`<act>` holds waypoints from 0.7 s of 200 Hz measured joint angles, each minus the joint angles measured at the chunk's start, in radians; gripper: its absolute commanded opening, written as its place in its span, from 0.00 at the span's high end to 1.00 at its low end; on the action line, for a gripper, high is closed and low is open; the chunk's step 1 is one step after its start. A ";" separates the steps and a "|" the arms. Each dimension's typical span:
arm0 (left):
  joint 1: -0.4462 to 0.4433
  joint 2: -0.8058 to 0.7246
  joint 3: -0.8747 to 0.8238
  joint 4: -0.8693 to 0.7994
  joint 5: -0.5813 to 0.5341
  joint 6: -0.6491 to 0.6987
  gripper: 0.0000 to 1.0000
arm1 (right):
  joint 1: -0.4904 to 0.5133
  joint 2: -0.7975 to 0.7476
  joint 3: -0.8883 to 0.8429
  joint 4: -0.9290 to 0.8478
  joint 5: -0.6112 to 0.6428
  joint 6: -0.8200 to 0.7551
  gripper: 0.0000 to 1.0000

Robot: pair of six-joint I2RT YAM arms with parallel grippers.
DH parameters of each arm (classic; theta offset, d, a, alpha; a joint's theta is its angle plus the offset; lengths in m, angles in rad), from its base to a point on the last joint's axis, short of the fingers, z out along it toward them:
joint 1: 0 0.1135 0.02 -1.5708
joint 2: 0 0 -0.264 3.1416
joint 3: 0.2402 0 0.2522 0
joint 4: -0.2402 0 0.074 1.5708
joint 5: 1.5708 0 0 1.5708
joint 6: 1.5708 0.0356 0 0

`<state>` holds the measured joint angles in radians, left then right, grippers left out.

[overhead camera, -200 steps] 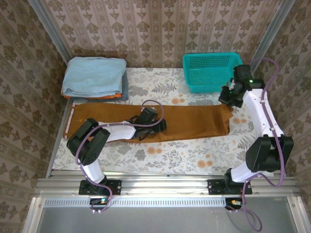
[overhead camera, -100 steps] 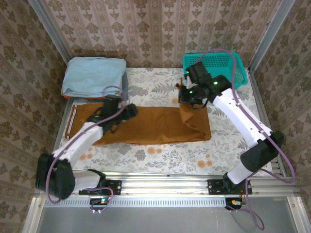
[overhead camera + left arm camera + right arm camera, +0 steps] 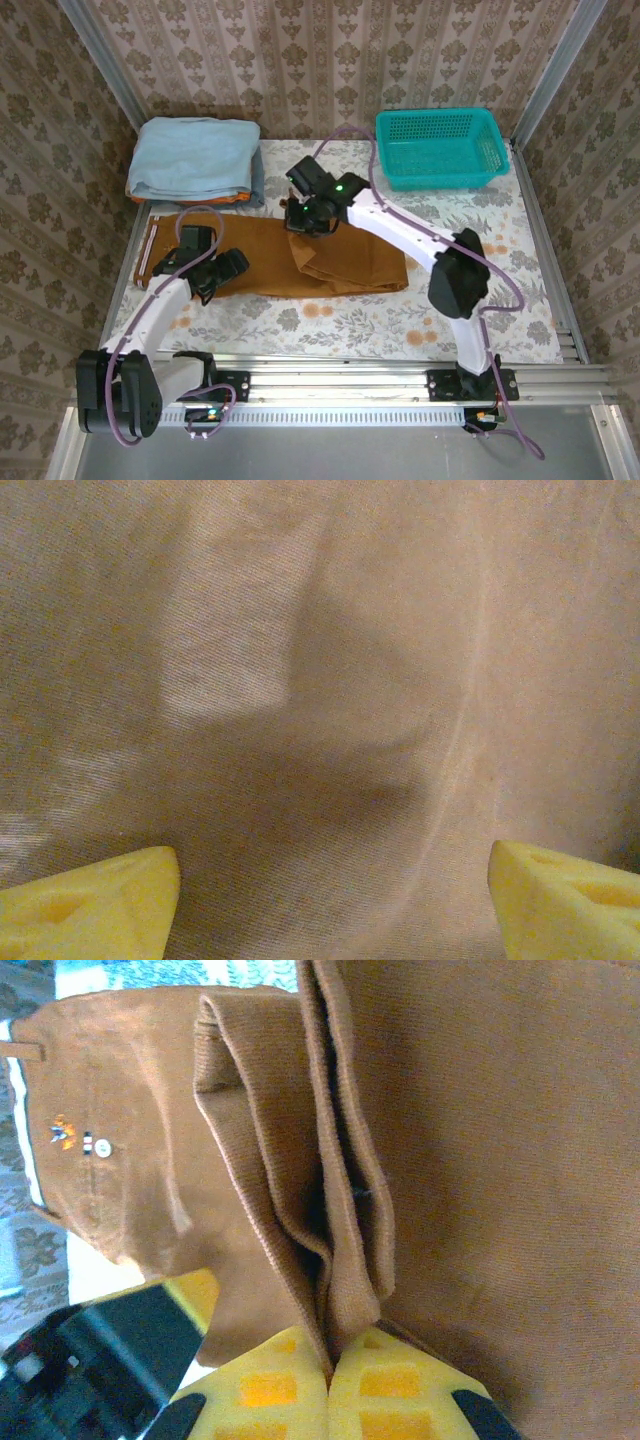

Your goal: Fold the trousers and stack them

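trousers [image 3: 345, 270]: spread left of and nearer than teal basket [image 3: 440, 178], waistband farthest from it | right gripper [image 3: 332, 1360]: pinched tight on leg hems, held raised away from basket, likely folding legs over | left gripper [image 3: 330, 900]: fingers wide apart, grasping nothing, over waist half, probably to pin it | basket: nothing visible inside

Walls [image 3: 330, 60] in beige damask wallpaper stand on three sides; the table [image 3: 350, 325] wears a pale floral cloth; a metal rail [image 3: 330, 378] runs along its near edge.
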<state>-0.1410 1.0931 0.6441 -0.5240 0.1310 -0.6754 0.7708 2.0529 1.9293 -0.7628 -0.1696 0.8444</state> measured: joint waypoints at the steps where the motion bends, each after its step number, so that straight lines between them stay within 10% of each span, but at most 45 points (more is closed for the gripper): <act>1: 0.000 0.000 0.000 0.000 0.000 0.000 0.19 | 0.000 0.002 0.001 0.000 0.000 0.002 1.00; 41: 0.019 0.006 -0.002 0.000 0.009 0.017 0.18 | 0.022 0.100 0.046 0.028 0.000 0.053 1.00; 65: 0.032 0.005 -0.002 -0.002 0.018 0.023 0.16 | 0.029 0.152 0.054 0.081 -0.032 0.109 0.56; 85: 0.032 -0.001 0.005 -0.016 0.023 0.027 0.15 | 0.035 0.207 0.068 0.137 -0.095 0.148 0.45; 140: 0.021 -0.016 0.108 -0.055 0.034 0.029 0.17 | 0.029 0.172 0.061 0.152 -0.191 0.140 0.47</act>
<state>-0.1204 1.0775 0.7521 -0.5789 0.1646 -0.6460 0.7998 2.2246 1.9903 -0.6106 -0.3603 0.9840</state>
